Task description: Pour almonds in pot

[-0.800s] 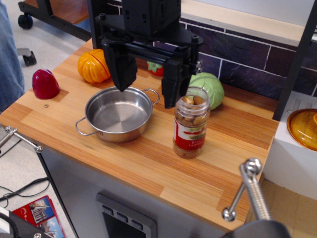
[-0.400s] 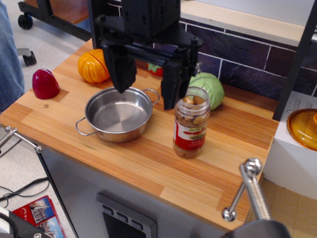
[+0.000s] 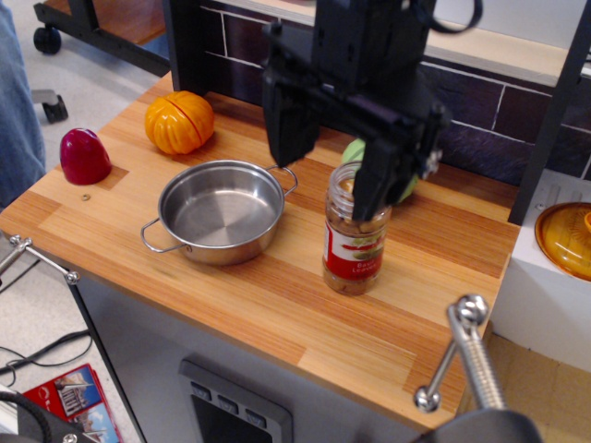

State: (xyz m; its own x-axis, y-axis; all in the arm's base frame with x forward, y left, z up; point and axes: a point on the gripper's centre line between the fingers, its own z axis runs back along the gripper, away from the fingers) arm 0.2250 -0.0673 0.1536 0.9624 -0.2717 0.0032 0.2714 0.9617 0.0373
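Observation:
A small clear jar of almonds (image 3: 355,242) with a red and white label stands upright on the wooden counter, right of centre. The pot (image 3: 222,210), a shallow shiny steel pan with two wire loop handles, sits empty to the jar's left. My black gripper (image 3: 332,180) is open and hangs above the counter, its left finger (image 3: 288,125) over the pot's far right rim and its right finger (image 3: 380,180) just in front of the jar's top. The jar's mouth lies between the fingers. The gripper holds nothing.
An orange toy pumpkin (image 3: 178,121) and a dark red toy (image 3: 84,155) lie at the left. A green cabbage (image 3: 406,185) is mostly hidden behind the gripper. A white box with an amber lid (image 3: 563,242) stands at the right. A metal clamp (image 3: 466,355) sits at the front edge.
The gripper has moved to the right and risen a little, from over the pot's back rim to around the jar's top. The jar and the pot have not moved.

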